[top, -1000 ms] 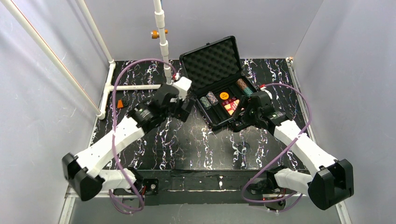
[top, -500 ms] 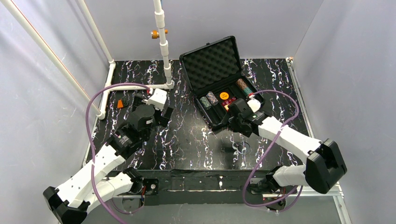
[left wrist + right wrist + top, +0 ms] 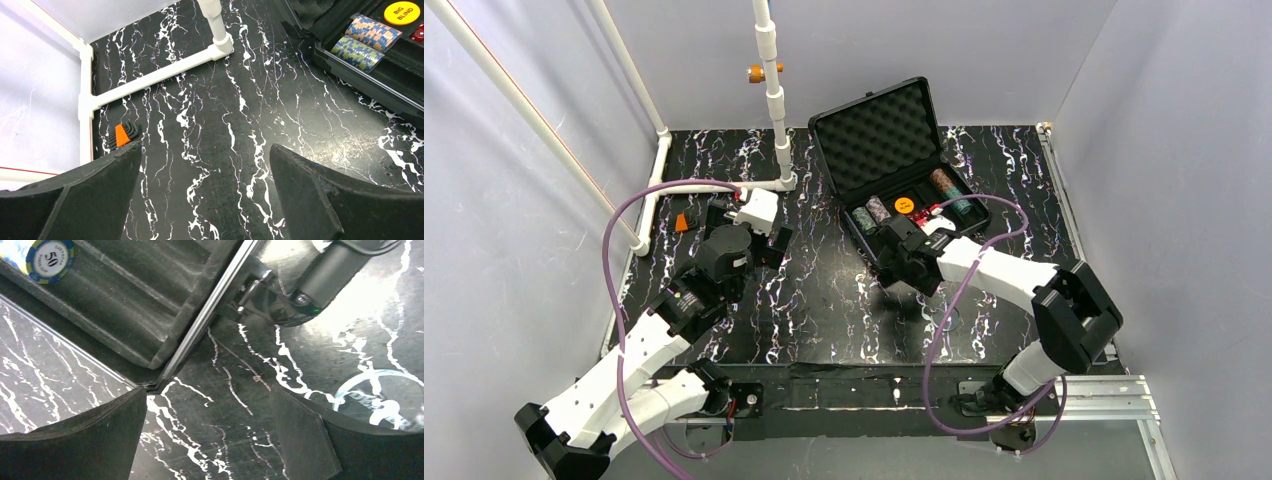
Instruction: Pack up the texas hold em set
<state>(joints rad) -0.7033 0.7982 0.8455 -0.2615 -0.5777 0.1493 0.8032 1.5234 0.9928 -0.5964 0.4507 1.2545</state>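
Right gripper [image 3: 207, 395]: released, fingers spread wide with nothing between them; it hung low over the table [image 3: 235, 440] at the near left corner of the case [image 3: 150, 300].
Left gripper [image 3: 205, 150]: released and empty, above bare table in the left half.
Case: black, lid up showing egg-crate foam, standing toward the far edge of the table, right of centre.
Chip stacks [image 3: 367, 40]: two lay on their sides, side by side in the tray's left end; two more [image 3: 946, 187] lay at its right end.
Orange disc [image 3: 401, 10]: marked BIG BLIND, in the tray beyond the left stacks.
Hex keys [image 3: 120, 136]: orange holder, near the left edge beside the white pipe frame [image 3: 150, 80].
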